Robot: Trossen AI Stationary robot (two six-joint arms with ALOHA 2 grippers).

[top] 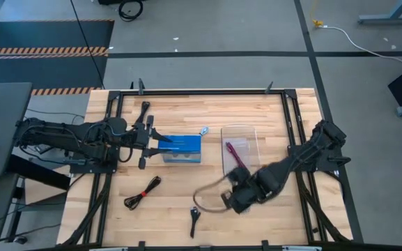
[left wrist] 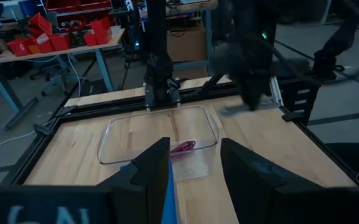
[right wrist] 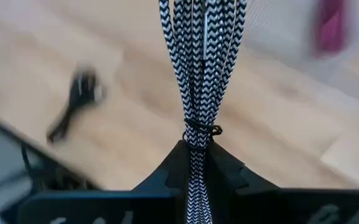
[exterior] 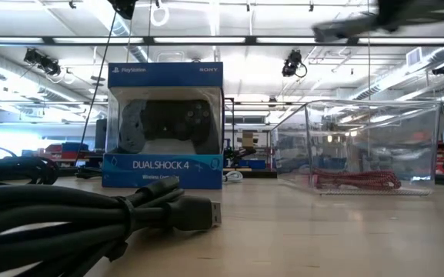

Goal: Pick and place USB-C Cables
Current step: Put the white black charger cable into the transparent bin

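Observation:
My right gripper (top: 230,197) is over the table's near middle, just near of the clear tray (top: 249,132), and shut on a black-and-white braided cable (right wrist: 199,56). The cable's loop (top: 211,189) spreads out toward the table's left. A magenta cable (top: 233,150) lies inside the tray, also seen low (exterior: 356,181). Black cables lie on the wood at near-left (top: 143,193), at the near edge (top: 194,222) and at far-left (top: 143,111). My left gripper (left wrist: 195,168) is open at the blue box's left end (top: 164,139), with a blue sliver (left wrist: 168,199) between its fingers. My right gripper pinches the braided cable's bundled strands between its two fingers, just behind the thin black tie (right wrist: 201,130) that binds them. The fingers lie along the strands, which run straight out past the fingertips. Whether the loop touches the table I cannot tell.
The blue DualShock 4 box (exterior: 164,127) stands left of the tray. A small pale-blue item (top: 204,130) lies beyond the box. Black frame rails (top: 201,91) border the table. Bare wood lies between the box and the near edge.

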